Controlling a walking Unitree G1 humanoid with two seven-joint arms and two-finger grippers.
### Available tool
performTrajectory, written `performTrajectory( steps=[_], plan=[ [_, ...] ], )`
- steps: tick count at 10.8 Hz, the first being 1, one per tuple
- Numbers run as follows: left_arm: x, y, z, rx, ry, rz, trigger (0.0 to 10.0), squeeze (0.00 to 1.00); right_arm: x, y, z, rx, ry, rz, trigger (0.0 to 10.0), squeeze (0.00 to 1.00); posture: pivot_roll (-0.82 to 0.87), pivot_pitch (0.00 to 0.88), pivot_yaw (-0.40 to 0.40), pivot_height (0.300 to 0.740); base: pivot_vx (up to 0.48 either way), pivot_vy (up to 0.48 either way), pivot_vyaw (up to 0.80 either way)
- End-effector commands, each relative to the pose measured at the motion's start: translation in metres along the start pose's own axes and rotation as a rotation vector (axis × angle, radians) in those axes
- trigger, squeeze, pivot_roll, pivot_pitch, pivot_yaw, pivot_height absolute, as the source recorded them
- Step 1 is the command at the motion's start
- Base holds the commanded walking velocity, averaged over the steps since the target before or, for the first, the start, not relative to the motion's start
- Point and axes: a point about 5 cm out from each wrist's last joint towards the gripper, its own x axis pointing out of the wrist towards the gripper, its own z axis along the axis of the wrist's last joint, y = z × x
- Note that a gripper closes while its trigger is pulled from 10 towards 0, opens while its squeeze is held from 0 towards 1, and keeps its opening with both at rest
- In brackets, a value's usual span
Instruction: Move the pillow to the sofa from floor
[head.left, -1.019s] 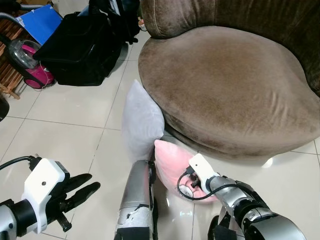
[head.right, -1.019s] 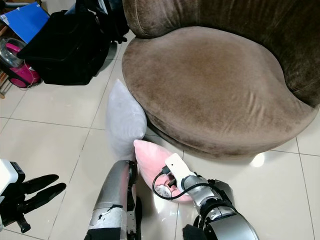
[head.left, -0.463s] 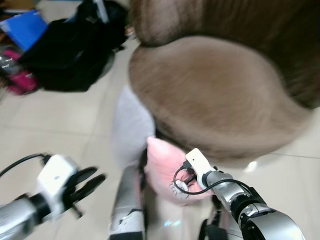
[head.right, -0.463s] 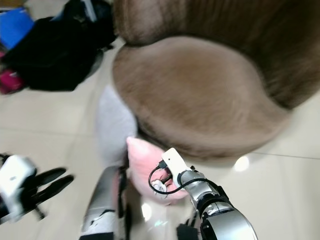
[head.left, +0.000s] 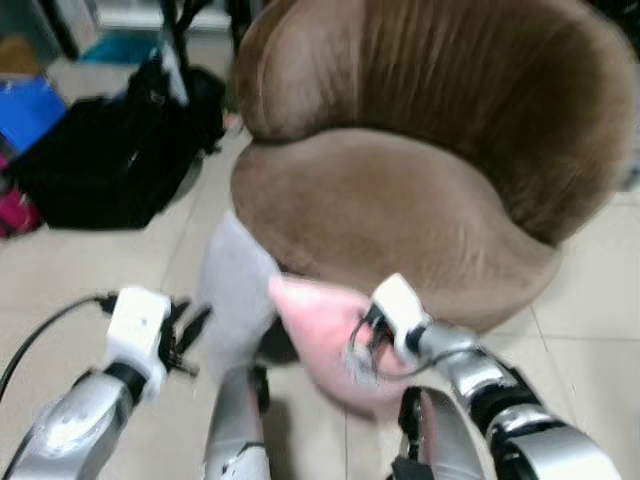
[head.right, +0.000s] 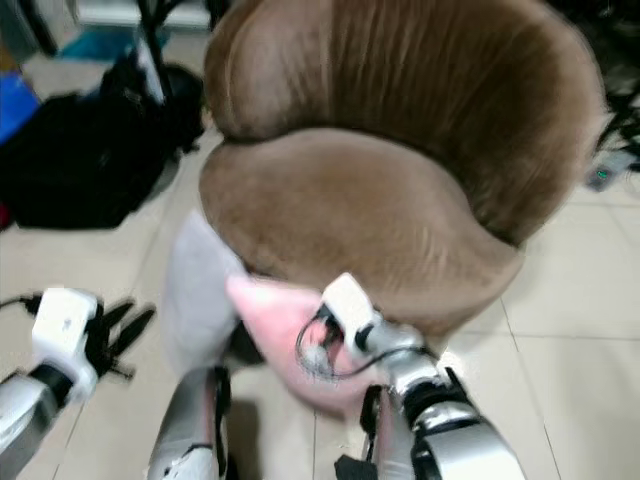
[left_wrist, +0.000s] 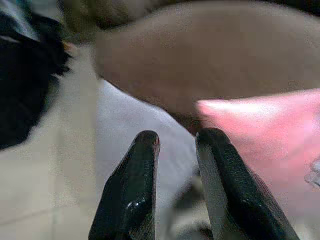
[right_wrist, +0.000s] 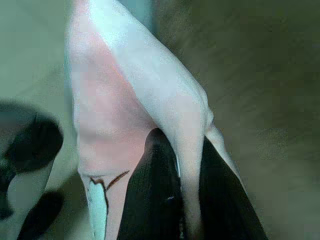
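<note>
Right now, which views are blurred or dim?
Both eye views are motion-blurred, smearing the round brown velvet sofa and pink pillow; left wrist view is soft past the left gripper; right wrist view is dim and greenish around the right gripper.

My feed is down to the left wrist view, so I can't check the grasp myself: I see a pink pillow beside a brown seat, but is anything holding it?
Observer: Yes. The right end effector is shut on a fold of the pink pillow.
Operator: Is it on the sofa yet?
Observer: No. It hangs in front of the brown sofa, at its front edge, not on the seat.
Operator: What is the pale thing past my fingers?
Observer: A grey pillow, leaning against the sofa base.
Operator: And my own arm?
Observer: The left end effector is open, near the grey pillow, holding nothing.
</note>
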Motion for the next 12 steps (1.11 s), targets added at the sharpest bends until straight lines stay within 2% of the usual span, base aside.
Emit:
performTrajectory(
  steps=[1, 2, 3, 4, 5, 6, 7, 8, 9, 10, 12],
  plan=[
    [0.008, 0.000, 0.008, 0.024, -0.046, 0.051, 10.0, 0.00, -0.010, -0.025, 0.035, 0.005, -0.187, -0.085, 0.0, 0.00, 0.08, 0.000, 0.012, 0.553, 0.000, 0.000, 0.00],
    [0.019, -0.002, 0.018, 0.024, -0.093, 0.062, 10.0, 0.00, -0.022, -0.041, 0.053, 0.036, -0.277, -0.169, 0.0, 0.00, 0.05, 0.000, 0.028, 0.553, 0.000, 0.000, 0.00],
    [0.033, -0.009, 0.038, 0.040, -0.176, 0.055, 10.0, 0.00, -0.041, -0.058, 0.076, 0.148, -0.380, -0.292, 0.0, 0.00, 0.02, 0.000, 0.044, 0.553, 0.000, 0.000, 0.00],
    [0.039, -0.011, 0.050, 0.034, -0.216, 0.078, 10.0, 0.00, -0.054, -0.050, 0.082, 0.210, -0.399, -0.325, 0.0, 0.00, 0.02, 0.000, 0.047, 0.553, 0.000, 0.000, 0.00],
    [0.040, -0.010, 0.051, 0.029, -0.224, 0.106, 10.0, 0.00, -0.062, -0.035, 0.080, 0.233, -0.389, -0.341, 0.0, 0.00, 0.02, 0.000, 0.047, 0.553, 0.000, 0.000, 0.00],
    [0.035, -0.009, 0.043, 0.028, -0.214, 0.137, 10.0, 0.00, -0.068, -0.019, 0.080, 0.256, -0.419, -0.370, 0.0, 0.00, 0.02, 0.000, 0.048, 0.553, 0.000, 0.000, 0.00],
    [0.029, -0.009, 0.035, 0.010, -0.201, 0.163, 10.0, 0.00, -0.073, -0.011, 0.080, 0.299, -0.416, -0.417, 10.0, 0.00, 0.03, 0.000, 0.044, 0.553, 0.000, 0.000, 0.00],
    [0.027, -0.009, 0.035, 0.005, -0.209, 0.185, 10.0, 0.00, -0.074, -0.009, 0.081, 0.285, -0.413, -0.420, 10.0, 0.00, 0.03, 0.000, 0.041, 0.553, 0.000, 0.000, 0.00],
    [0.023, -0.010, 0.038, 0.050, -0.243, 0.220, 10.0, 0.00, -0.073, -0.005, 0.088, 0.145, -0.405, -0.399, 10.0, 0.00, 0.04, 0.000, 0.029, 0.553, 0.000, 0.000, 0.00],
    [0.023, -0.013, 0.045, 0.096, -0.287, 0.222, 10.0, 0.00, -0.071, -0.002, 0.094, 0.189, -0.406, -0.414, 10.0, 0.00, 0.06, 0.000, 0.010, 0.572, 0.000, 0.000, 0.00],
    [0.022, -0.017, 0.048, 0.095, -0.301, 0.215, 10.0, 0.00, -0.063, -0.001, 0.093, 0.200, -0.373, -0.431, 10.0, 0.00, 0.08, 0.000, -0.001, 0.597, 0.000, 0.000, 0.00]
  ],
)
